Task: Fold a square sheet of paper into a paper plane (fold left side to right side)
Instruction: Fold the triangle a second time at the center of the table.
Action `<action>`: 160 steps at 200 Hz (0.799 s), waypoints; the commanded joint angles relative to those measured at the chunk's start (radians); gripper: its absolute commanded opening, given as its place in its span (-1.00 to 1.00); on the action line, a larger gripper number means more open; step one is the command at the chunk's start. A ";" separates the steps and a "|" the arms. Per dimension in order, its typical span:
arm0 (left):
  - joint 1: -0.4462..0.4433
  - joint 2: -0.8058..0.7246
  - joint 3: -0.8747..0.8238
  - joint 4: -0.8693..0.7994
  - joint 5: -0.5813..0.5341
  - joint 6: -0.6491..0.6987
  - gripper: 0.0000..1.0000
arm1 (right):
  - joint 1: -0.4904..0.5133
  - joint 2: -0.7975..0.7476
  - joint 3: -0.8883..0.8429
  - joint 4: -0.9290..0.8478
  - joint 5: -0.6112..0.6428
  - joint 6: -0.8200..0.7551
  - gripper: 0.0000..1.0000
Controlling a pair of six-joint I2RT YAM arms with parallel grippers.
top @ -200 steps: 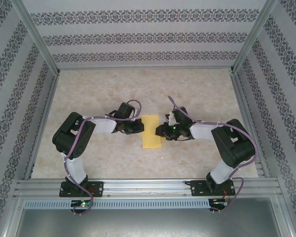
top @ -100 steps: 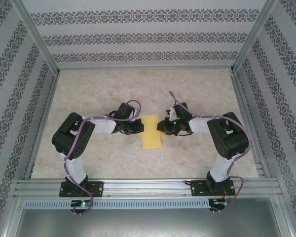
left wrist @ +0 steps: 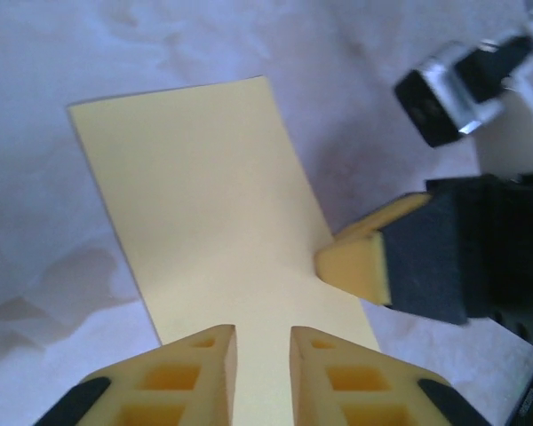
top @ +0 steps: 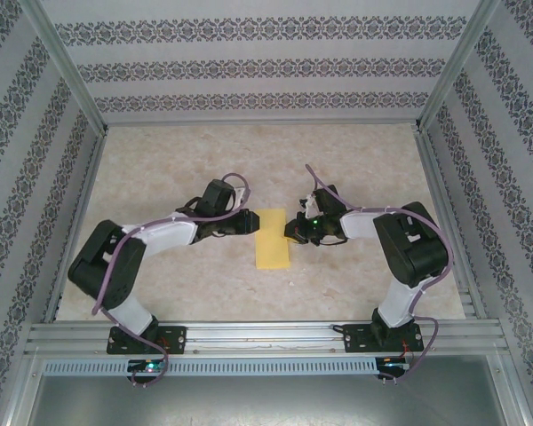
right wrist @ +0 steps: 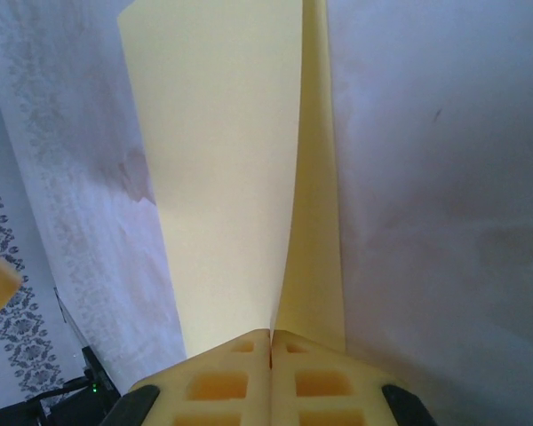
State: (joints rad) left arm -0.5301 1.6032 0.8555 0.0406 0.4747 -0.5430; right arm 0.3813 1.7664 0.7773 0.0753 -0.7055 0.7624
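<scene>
While the left pincer (left wrist: pixel 263 344) gapes, the right pincer (right wrist: pixel 271 339) pinches the paper (top: pixel 272 240).

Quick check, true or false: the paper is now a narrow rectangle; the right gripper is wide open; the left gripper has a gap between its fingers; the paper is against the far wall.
1. The paper is a narrow rectangle. True.
2. The right gripper is wide open. False: it is shut on the paper's edge.
3. The left gripper has a gap between its fingers. True.
4. The paper lies against the far wall. False: it lies mid-way across the table, between the grippers.
</scene>
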 commanded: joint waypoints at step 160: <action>-0.547 0.120 0.160 -0.255 -0.596 0.397 0.31 | -0.013 -0.042 0.022 -0.072 -0.017 0.008 -1.00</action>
State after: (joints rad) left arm -1.0554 1.6810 0.9653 -0.1486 0.0124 -0.1928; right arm 0.3813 1.7489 0.7773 0.0254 -0.7086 0.7635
